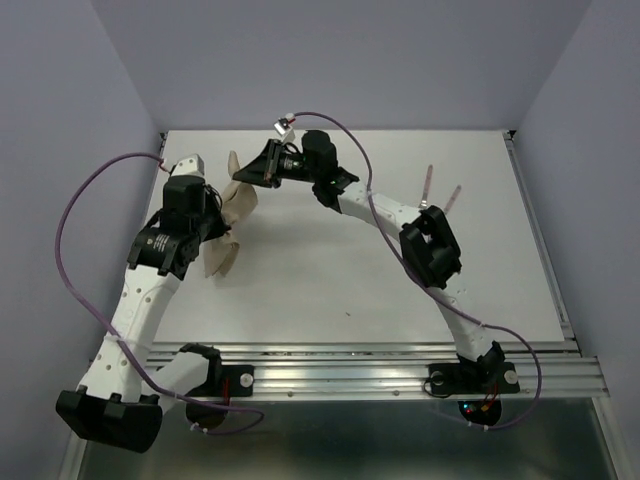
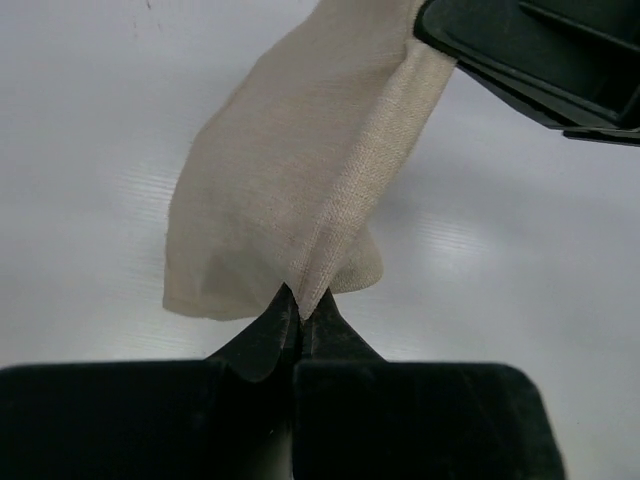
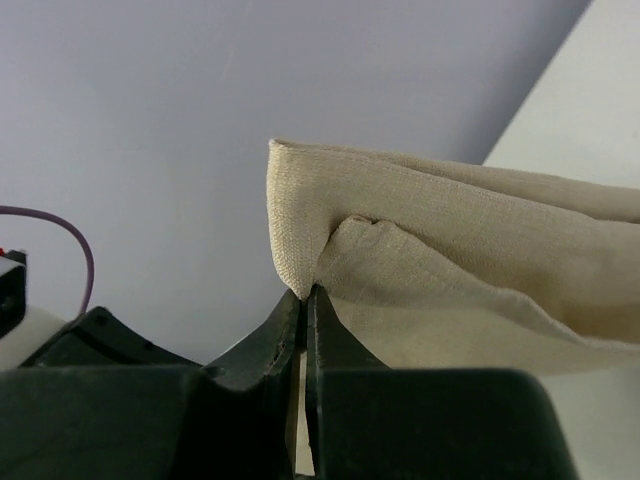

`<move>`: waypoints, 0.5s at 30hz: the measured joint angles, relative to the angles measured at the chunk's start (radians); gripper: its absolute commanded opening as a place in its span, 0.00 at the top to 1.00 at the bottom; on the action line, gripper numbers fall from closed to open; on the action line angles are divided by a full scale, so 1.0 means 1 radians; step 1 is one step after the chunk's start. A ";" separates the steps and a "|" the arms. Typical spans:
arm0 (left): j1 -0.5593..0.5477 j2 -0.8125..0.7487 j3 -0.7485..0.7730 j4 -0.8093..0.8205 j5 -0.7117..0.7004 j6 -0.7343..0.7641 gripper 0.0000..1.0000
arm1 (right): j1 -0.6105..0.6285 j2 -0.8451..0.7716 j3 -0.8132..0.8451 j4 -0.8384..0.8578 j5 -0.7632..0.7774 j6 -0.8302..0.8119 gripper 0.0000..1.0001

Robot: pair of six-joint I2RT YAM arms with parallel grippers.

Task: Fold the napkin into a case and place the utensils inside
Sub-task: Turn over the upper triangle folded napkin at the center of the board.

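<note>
The tan napkin (image 1: 236, 203) hangs above the white table (image 1: 330, 280), bunched and stretched between both grippers. My left gripper (image 1: 220, 228) is shut on one lower edge of the napkin (image 2: 300, 170), and its closed tips (image 2: 300, 308) pinch a hemmed fold. My right gripper (image 1: 245, 173) is shut on a folded corner of the napkin (image 3: 450, 230) at the tips (image 3: 306, 293), near the back wall. The right gripper's black body (image 2: 540, 55) shows in the left wrist view. Two utensils lie at the back right, a pinkish-red one (image 1: 428, 182) and another (image 1: 453, 197) beside it. No case shape shows.
Purple cables (image 1: 75, 260) loop off the left arm and over the right arm. The right arm's elbow (image 1: 432, 250) hangs over the table's right half, near the utensils. A metal rail (image 1: 380, 375) runs along the near edge, and lilac walls close in the table.
</note>
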 measured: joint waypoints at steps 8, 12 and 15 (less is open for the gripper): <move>-0.022 0.055 0.076 -0.004 -0.049 0.043 1.00 | -0.002 0.145 0.151 0.117 -0.068 0.060 0.99; -0.119 0.111 0.000 0.058 -0.076 0.027 1.00 | -0.053 0.140 -0.056 0.312 -0.124 0.109 0.99; -0.291 0.220 -0.039 0.122 -0.085 -0.014 0.45 | -0.108 0.097 -0.339 0.447 -0.161 0.143 0.43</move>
